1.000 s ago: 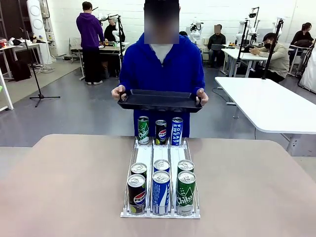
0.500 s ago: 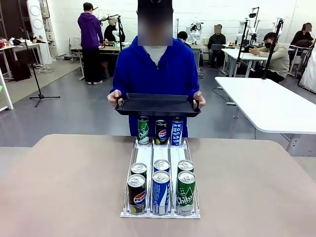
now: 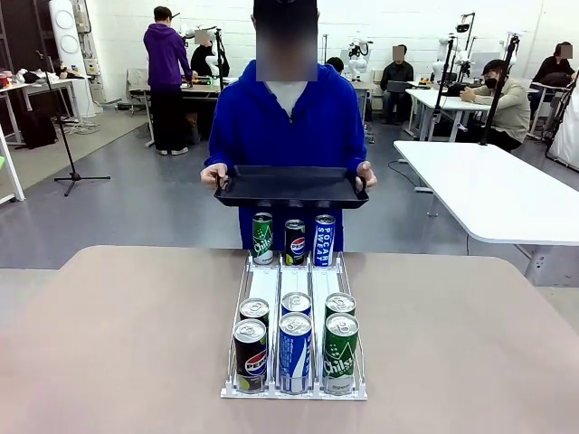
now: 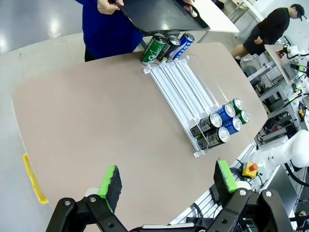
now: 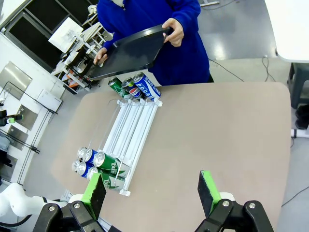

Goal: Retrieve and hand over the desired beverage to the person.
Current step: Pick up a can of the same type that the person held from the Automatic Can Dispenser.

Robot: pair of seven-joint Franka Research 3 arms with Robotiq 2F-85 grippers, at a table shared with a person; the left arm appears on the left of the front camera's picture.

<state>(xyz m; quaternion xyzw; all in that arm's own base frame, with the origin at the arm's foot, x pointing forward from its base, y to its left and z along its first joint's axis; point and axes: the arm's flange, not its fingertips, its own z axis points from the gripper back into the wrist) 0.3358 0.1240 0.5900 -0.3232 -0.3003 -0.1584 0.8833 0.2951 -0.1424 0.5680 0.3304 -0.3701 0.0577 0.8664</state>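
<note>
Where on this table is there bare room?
Wide bare tabletop lies either side of the white rack, out to the edges. Crowded: six cans at the rack's near end, three cans at its far end, by the black tray the person holds.

Blue-hoodie person [image 3: 288, 127] w/ black tray [image 3: 291, 186]

The person [image 3: 285, 127] wears royal blue, the tray [image 3: 291, 187] is black, rack [image 3: 264, 280] white, table [image 3: 118, 344] tan, cans [image 3: 295, 348] green, black and blue.
</note>
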